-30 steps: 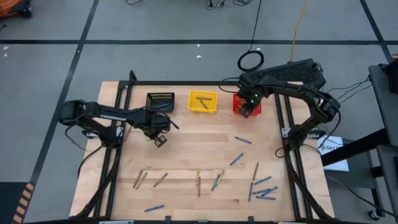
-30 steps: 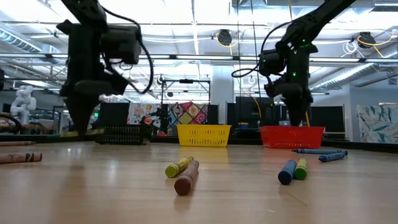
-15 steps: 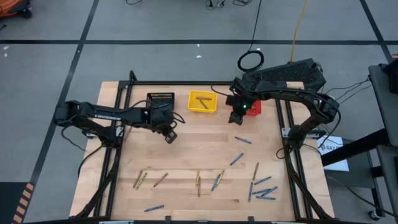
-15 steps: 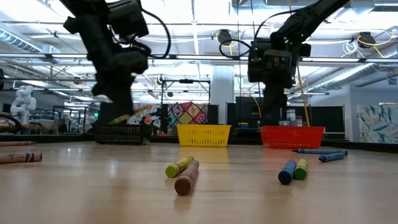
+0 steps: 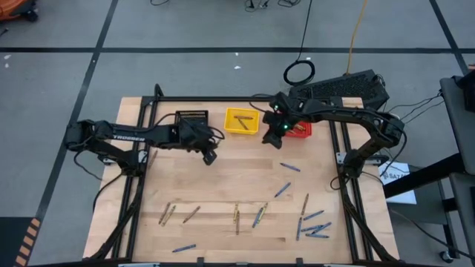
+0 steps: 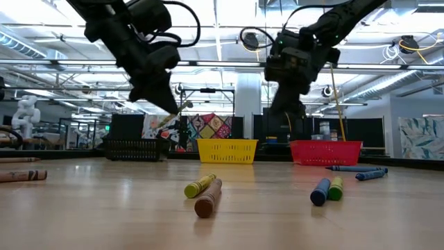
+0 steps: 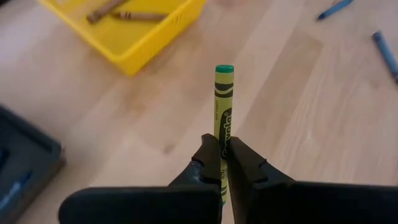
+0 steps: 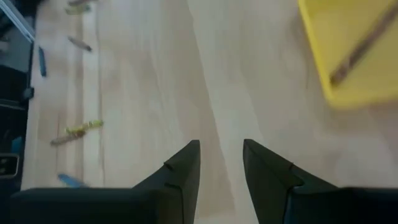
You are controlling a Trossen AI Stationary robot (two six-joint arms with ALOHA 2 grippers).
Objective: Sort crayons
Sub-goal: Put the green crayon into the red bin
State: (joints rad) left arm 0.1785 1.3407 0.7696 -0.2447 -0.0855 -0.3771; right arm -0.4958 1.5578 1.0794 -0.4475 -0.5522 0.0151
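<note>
My left gripper (image 5: 210, 156) hangs above the table's middle, near the black basket (image 5: 191, 120), shut on an olive-yellow crayon (image 7: 222, 106) with a green tip. My right gripper (image 5: 272, 137) stands open and empty above the wood, between the yellow basket (image 5: 242, 122) and the red basket (image 5: 300, 130); its wrist view shows bare table between the fingers (image 8: 221, 155). The yellow basket holds two brownish crayons (image 7: 118, 9). Several blue, olive and tan crayons (image 5: 282, 190) lie flat on the near half of the table. My left gripper pinches the crayon between its two fingers around the crayon's middle. The crayon lies along the fingers and sticks out forward past them, its green tip (image 7: 224, 68) leading. The fingers slant down toward the table's right. The crayon is lifted clear of the table.
The three baskets stand in a row along the far edge. Loose crayons cluster at the near right (image 5: 315, 226) and near middle (image 5: 237, 218); one blue crayon (image 5: 184, 248) lies by the near edge. Black frame rails (image 5: 141, 148) run along both sides of the table.
My left gripper has risen and gone toward the table's right with the crayon, tipping from pointing down to a slant. My right gripper has left the red basket, gone toward the table's left and the yellow basket, and tipped up to a slant too, staying open.
</note>
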